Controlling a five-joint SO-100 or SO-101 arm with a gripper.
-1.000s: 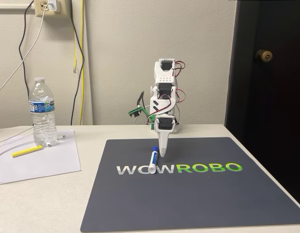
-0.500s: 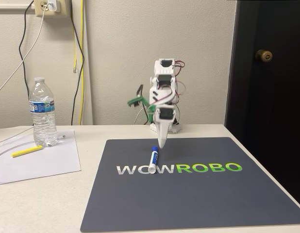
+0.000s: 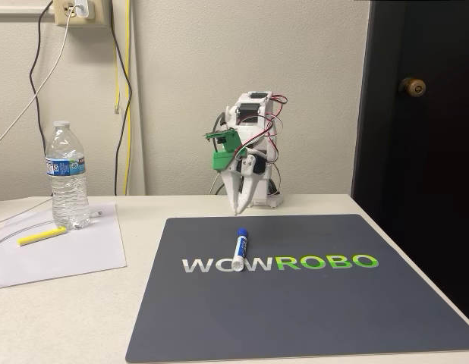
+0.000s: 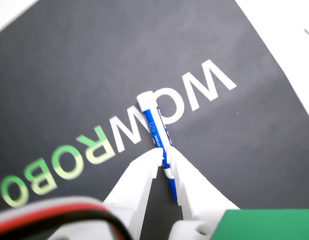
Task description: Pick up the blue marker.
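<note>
So nothing's grabbed yet. The blue marker [image 3: 240,248] lies flat on the dark mat [image 3: 310,303], below and in front of the pincer [image 3: 239,208], which hangs above it, fingers nearly together and empty (lined up over it, wrist view). Descent, grip and lift all remain.

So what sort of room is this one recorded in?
Probably an office or home hobby room: a tabletop with a branded mat, a wall outlet with cords, a dark door, and a water bottle.
</note>
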